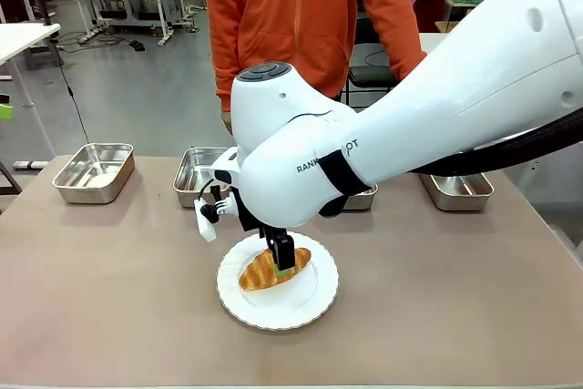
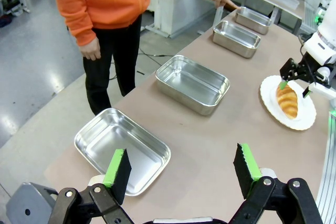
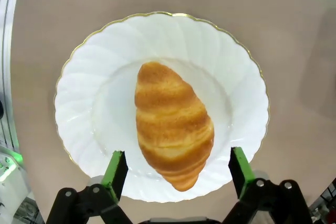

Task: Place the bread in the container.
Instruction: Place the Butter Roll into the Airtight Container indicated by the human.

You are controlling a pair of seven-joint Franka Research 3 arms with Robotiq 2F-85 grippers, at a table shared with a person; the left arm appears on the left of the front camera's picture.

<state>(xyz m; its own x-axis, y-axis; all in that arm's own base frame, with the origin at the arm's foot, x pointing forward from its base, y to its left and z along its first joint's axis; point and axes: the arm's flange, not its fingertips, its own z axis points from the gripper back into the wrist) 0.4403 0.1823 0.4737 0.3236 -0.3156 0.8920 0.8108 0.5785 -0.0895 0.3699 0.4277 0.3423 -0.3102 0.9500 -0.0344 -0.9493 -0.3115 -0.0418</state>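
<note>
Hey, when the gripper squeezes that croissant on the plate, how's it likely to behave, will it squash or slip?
The croissant looks puffy and layered, so it is probably light and may dent or flake under a firm squeeze. Its glossy, tapered crust could let the green pads slide toward an end. Lying flat on the white plate, it seems unlikely to roll, though a push might skid it across the smooth glaze.

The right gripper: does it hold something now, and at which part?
Nothing is held. The right gripper is open above the bread, which lies on the white plate, its fingers either side of one end.
</note>
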